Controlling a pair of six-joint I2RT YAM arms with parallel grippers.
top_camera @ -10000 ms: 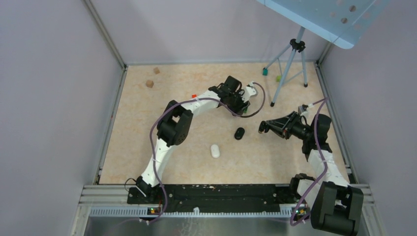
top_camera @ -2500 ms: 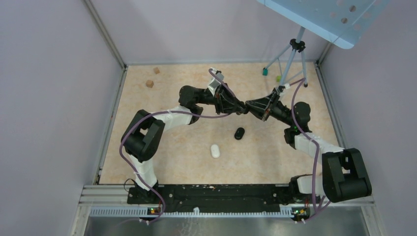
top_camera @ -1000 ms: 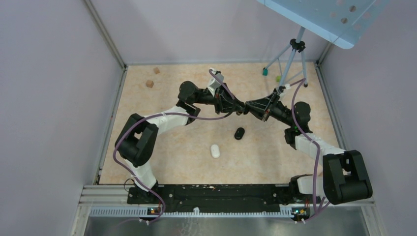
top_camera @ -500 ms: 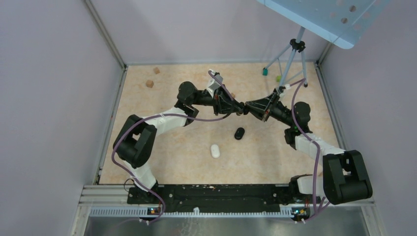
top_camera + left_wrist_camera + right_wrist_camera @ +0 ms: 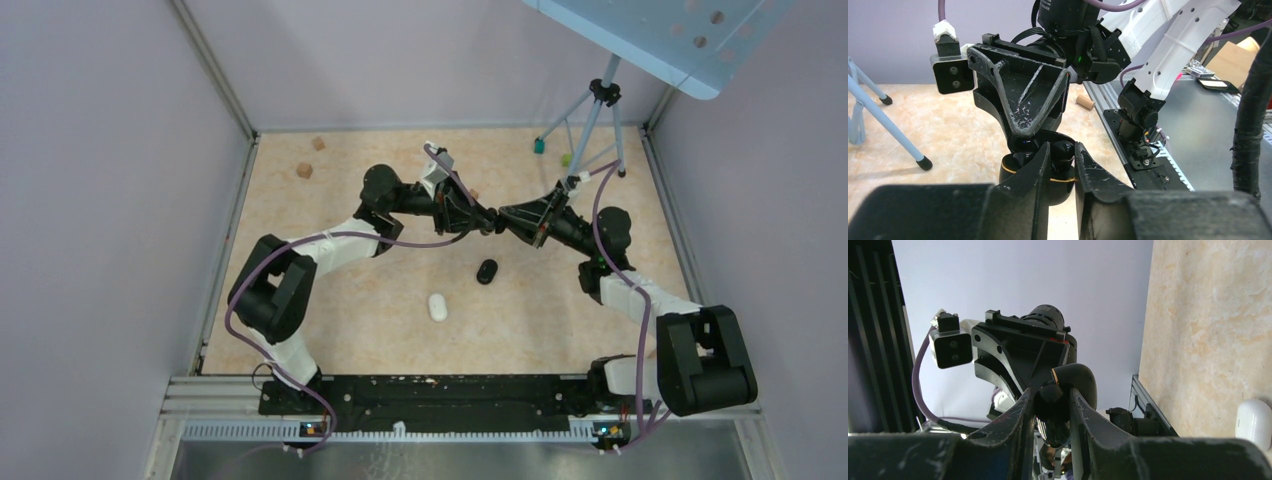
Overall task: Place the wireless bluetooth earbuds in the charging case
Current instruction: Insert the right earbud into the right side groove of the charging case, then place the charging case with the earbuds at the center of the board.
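Note:
My two grippers meet tip to tip above the middle of the table. The right gripper (image 5: 505, 218) (image 5: 1052, 392) is shut on the black charging case (image 5: 1057, 416), whose lid (image 5: 1077, 381) stands open. In the left wrist view the case (image 5: 1058, 184) shows a gold rim, and one earbud (image 5: 1020, 159) sits in its left well. The left gripper (image 5: 489, 223) (image 5: 1062, 146) is shut on a second black earbud (image 5: 1064, 150), which rests at the case's right well.
A black oval object (image 5: 487, 271) and a white case (image 5: 437, 306) (image 5: 1254, 422) lie on the table below the grippers. A tripod (image 5: 590, 130) stands at the back right. Two small wooden blocks (image 5: 304, 170) sit at the back left.
Ten seconds ago the grippers were apart; they have since come together. Over the last second the left arm's elbow has drifted slightly left, and the grippers have stayed joined at the case.

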